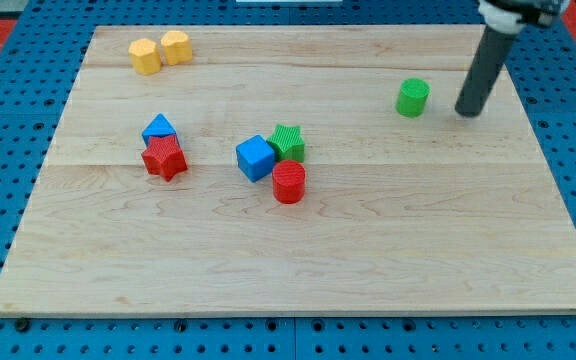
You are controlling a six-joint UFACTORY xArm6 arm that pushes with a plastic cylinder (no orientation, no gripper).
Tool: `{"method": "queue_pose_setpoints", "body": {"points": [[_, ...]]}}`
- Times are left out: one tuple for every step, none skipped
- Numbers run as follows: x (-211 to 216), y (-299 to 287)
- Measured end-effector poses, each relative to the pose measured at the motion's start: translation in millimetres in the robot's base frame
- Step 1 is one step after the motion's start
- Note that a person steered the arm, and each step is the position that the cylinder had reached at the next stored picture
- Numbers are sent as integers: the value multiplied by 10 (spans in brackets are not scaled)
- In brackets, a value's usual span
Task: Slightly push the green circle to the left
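1. Nearest the view's bottom, the wooden board (pixel 298 270) lies bare; I can read no label, brand or writing anywhere on it.
2. At mid-board, a red cylinder (pixel 289 183) sits with a blue cube (pixel 255 158) at its 10 o'clock and a green star-like block (pixel 288 142) at its 12 o'clock, all three touching or nearly so.
3. Toward the view's left, a red star (pixel 165 158) touches a blue triangle (pixel 159 128) at its 12 o'clock.
4. Farther back on the right, the green circle (pixel 413 97) stands alone.
5. My tip (pixel 468 110) rests at its 3 o'clock, just beside it, not touching; the dark rod (pixel 486 65) leans up toward 1 o'clock. It carries no fingers.
6. Farthest, at top left, two yellow blocks (pixel 160 52) touch side by side.
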State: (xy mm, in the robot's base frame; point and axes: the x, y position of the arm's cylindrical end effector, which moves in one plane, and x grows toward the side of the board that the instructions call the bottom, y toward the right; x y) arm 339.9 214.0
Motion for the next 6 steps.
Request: {"method": "queue_pose_setpoints", "body": {"points": [[169, -719], [819, -1886], [933, -1427], [1297, -863], [1543, -1726], [1264, -2008]]}}
